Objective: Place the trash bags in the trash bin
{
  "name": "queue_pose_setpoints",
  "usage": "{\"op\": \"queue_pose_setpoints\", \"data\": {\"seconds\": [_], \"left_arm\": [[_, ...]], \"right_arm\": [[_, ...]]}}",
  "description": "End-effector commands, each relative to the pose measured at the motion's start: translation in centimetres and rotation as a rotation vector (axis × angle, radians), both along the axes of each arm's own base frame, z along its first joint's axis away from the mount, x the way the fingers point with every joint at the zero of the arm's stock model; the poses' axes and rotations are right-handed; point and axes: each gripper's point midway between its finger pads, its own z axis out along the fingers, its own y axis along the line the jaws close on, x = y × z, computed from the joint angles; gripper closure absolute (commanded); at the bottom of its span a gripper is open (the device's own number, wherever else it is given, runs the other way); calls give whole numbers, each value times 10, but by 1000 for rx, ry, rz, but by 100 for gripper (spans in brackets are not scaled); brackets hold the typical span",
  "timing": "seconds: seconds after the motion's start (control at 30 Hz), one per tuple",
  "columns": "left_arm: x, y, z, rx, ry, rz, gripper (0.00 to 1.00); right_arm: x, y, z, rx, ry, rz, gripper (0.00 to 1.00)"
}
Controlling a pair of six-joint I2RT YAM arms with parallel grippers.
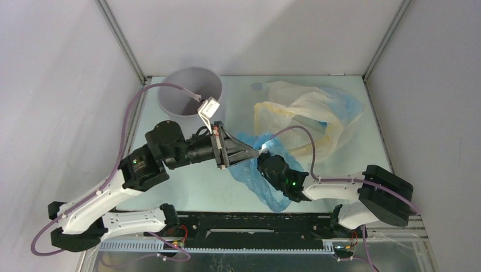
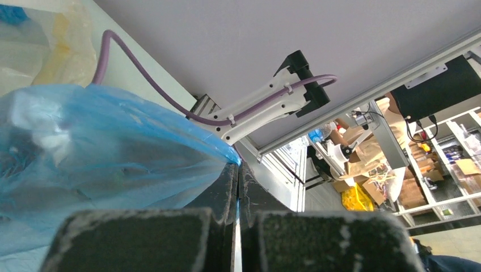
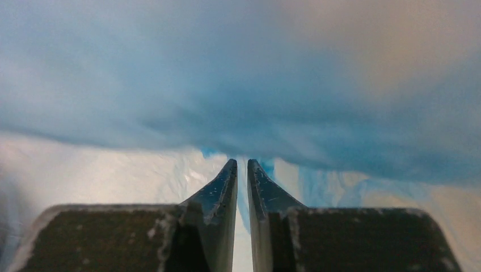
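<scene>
The bright blue trash bag point(image 1: 264, 191) hangs from my left gripper above the table's middle front, and both grippers meet at it. My left gripper point(image 1: 258, 151) is shut on its upper edge; the film point(image 2: 102, 147) is pinched at the tips point(image 2: 237, 167). My right gripper point(image 1: 264, 160) reaches in from the right, its tips buried in the bag. Its jaws point(image 3: 241, 164) are nearly together with a strip of blue film point(image 3: 227, 85) between them. The cream-yellow and pale blue bags point(image 1: 306, 113) lie heaped at the back right. The grey trash bin point(image 1: 190, 90) stands upright at the back left.
White walls and metal frame posts point(image 1: 122, 42) enclose the table. A purple cable point(image 1: 170, 86) loops over the bin's rim to the left wrist. The right arm's cable point(image 1: 309, 141) arcs over the pale bags. The right arm point(image 2: 266, 107) shows in the left wrist view.
</scene>
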Motion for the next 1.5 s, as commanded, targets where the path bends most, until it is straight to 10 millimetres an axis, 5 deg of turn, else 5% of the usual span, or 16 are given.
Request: {"op": "queue_pose_setpoints", "data": {"seconds": [0.0,0.17,0.3,0.4,0.8,1.13,1.37,1.47], "left_arm": [[-14,33,55,-88,-107,17,100],[-15,60,65,-93,-148,82,100],[-10,67,55,-68,-154,123,100],[-2,63,40,-28,-145,149,99],[7,23,6,68,-101,81,100],[-13,37,49,-67,-117,27,92],[-49,29,72,-218,-96,-179,92],[-51,30,67,-197,-109,-192,77]], "right_arm": [[2,-3,-15,-54,48,-29,83],[2,-15,-16,-80,73,-67,61],[-9,-14,7,-63,38,-17,34],[-20,-7,30,-42,3,24,26],[-24,-14,76,67,-20,-11,45],[-16,-20,72,77,7,-50,60],[-2,-7,98,158,-21,-65,61],[6,-5,107,183,-38,-81,66]]}}
